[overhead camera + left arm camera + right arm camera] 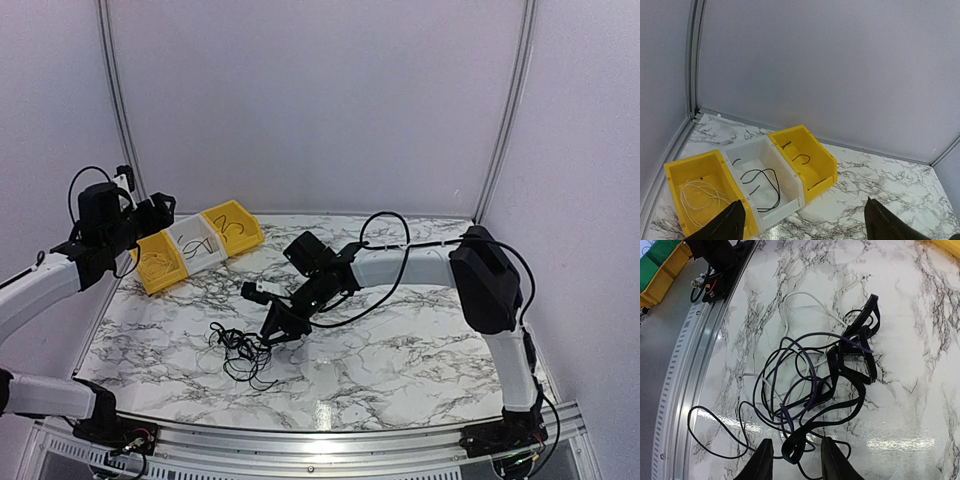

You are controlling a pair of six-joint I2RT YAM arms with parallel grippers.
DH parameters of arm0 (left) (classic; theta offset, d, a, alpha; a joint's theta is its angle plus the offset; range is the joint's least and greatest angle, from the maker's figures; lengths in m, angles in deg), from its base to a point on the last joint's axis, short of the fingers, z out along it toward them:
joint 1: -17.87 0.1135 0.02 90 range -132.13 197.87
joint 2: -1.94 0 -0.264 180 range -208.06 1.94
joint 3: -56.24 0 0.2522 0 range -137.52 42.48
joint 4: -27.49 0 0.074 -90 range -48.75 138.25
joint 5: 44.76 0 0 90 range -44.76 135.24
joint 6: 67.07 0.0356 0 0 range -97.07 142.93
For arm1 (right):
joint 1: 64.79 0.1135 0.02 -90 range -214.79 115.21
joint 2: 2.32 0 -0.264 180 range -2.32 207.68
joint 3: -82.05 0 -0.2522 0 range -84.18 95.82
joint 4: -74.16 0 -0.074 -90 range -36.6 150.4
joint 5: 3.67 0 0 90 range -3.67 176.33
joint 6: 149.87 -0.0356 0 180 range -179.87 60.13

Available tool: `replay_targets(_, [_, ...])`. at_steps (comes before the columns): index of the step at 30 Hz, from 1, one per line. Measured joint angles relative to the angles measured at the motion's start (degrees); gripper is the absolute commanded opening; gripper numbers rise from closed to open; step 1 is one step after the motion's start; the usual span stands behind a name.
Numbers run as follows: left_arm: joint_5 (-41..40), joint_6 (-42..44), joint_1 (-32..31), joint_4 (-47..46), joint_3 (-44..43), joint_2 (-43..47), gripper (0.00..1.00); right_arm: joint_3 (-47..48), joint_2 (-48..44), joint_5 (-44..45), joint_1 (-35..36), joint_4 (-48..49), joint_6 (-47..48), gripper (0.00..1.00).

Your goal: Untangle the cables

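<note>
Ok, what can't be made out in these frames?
- Cables: too small in the top view to count; in the right wrist view strands overlap and the bottom edge cuts off near loops.
- Right gripper: only fingertips show, straddling a black loop; the top view shows them small, down at the black cables.
- Left gripper: only fingertips, at its wrist view's bottom edge.
- Left yellow bin: partly covered by the left arm in the top view.

Three viewpoints, one marbled table (420, 370)
High from the near edge, looking forward; left wrist, raised, down onto the bins (782, 210); right wrist, close over the cables (834, 360); both shared with the overhead view.
</note>
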Motion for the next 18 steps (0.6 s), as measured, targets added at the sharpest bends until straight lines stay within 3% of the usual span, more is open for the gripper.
replay_targets(8, [4.7,-0.1,0.0,0.6,-2.2,-4.9,0.80,1.5,2.0,-0.5,0.0,-1.8,0.0,0.31])
replay_targets(12, [5.2,0.1,0.0,0.6,-2.2,-4.9,0.79,1.9,3.0,-1.2,0.0,-2.7,0.1,0.17])
replay_targets(18, [6.3,0.3,0.0,0.6,-2.2,-4.9,0.78,2.6,3.4,-2.3,0.0,-3.8,0.0,0.17])
